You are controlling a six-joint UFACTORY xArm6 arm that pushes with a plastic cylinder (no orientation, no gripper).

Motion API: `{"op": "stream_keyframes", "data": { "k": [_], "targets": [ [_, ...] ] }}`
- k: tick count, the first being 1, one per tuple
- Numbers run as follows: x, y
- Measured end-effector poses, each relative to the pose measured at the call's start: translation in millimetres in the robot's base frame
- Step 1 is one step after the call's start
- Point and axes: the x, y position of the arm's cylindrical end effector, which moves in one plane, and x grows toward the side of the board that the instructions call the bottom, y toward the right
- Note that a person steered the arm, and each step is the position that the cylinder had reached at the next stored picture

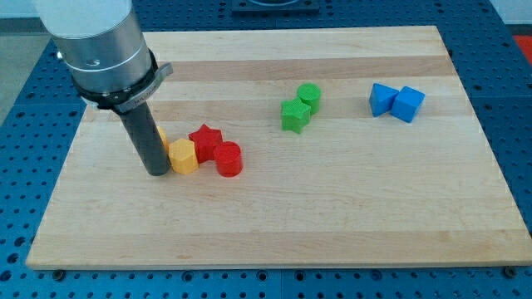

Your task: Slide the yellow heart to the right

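My tip (156, 171) rests on the board at the view's left, touching the left side of a yellow block (183, 156) with a hexagon-like outline. A sliver of a second yellow block (161, 135) shows just behind the rod; its shape is hidden, so I cannot tell which one is the heart. A red star (204, 138) sits right of the yellow block. A red cylinder (228, 159) sits just below and right of the star, touching it.
A green star (293, 115) and a green cylinder (308, 96) sit together at the board's upper middle. Two blue blocks (382, 99) (408, 104) sit side by side at the upper right. The wooden board (332, 208) lies on a blue perforated table.
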Motion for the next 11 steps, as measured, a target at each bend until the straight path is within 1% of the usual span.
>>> {"op": "stream_keyframes", "data": {
  "k": [1,2,3,4,6,7,8,9,11],
  "targets": [
    [5.3,-9.7],
    [7.6,-52.4],
    [-12.0,-66.5],
    [-29.3,-62.2],
    [-32.7,-19.0],
    [-32.8,-18.8],
    [-44.1,-36.4],
    [-59.3,-36.8],
    [-59.3,-6.9]
  ]
}}
